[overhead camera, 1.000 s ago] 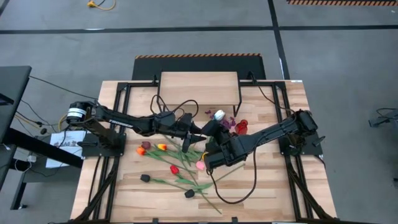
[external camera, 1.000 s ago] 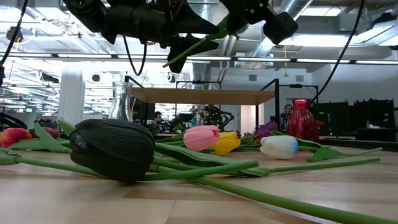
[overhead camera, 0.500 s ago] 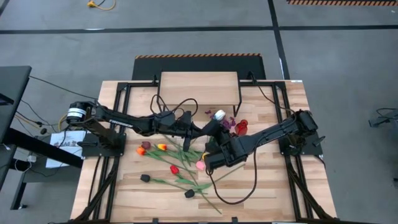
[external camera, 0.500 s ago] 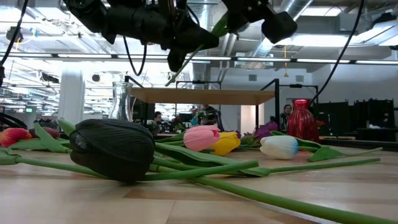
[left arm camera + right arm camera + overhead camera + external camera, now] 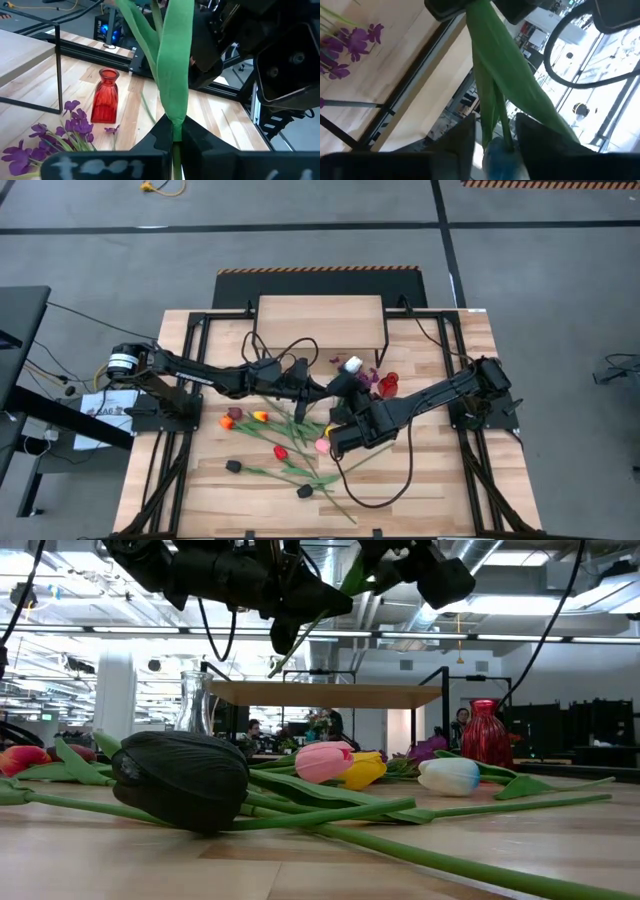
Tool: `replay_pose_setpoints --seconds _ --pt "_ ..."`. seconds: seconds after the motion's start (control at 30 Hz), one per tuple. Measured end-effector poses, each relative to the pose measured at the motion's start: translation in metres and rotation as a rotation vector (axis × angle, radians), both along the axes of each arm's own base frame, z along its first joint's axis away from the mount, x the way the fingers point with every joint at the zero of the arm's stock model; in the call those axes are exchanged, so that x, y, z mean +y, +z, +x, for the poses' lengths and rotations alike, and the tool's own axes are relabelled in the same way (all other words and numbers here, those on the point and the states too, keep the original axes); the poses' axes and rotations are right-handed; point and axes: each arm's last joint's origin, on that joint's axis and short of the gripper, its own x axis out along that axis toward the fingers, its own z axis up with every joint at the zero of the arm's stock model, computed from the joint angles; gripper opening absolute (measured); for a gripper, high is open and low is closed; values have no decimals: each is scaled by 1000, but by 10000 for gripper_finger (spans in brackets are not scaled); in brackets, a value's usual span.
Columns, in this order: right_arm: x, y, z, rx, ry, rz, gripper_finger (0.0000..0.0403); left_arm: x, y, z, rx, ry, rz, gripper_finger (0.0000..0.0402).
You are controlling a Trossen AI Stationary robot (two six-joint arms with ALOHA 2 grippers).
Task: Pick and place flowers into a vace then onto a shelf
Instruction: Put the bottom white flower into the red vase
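Left gripper (image 5: 174,131) clenched on flower stem (image 5: 175,75); right gripper (image 5: 495,131) jaws parted around same stem.

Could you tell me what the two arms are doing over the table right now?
They are passing a flower between them in mid-air above the table. The left gripper is shut on its green stem, while the right gripper has its fingers apart around the same stem. More flowers lie loose on the table, a red vase stands beside purple sprigs, and the shelf is bare.
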Motion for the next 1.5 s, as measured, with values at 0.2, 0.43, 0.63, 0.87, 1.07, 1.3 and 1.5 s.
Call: replay_pose_setpoints --seconds 0.2,0.43,0.63,0.87,1.07,1.3,1.5 --pt "-7 1 -18 -12 -76 0 207 0 -1 0 11 -8 1 0" --pt "-14 9 -36 -225 -197 103 225 1 -1 0 6 12 29 0" --pt "-18 29 -51 -499 -279 239 214 2 1 0 -11 31 60 0" --pt "-31 49 -101 -756 -363 403 189 3 12 -4 -56 74 126 0" --pt "-49 37 -159 -1078 -439 519 170 -2 30 -15 -177 69 191 0" --pt "-43 23 -165 -1533 -320 653 159 -13 40 -19 -342 17 258 0" --pt "-23 27 -128 -1503 -241 725 145 -21 42 -18 -424 -80 265 0"
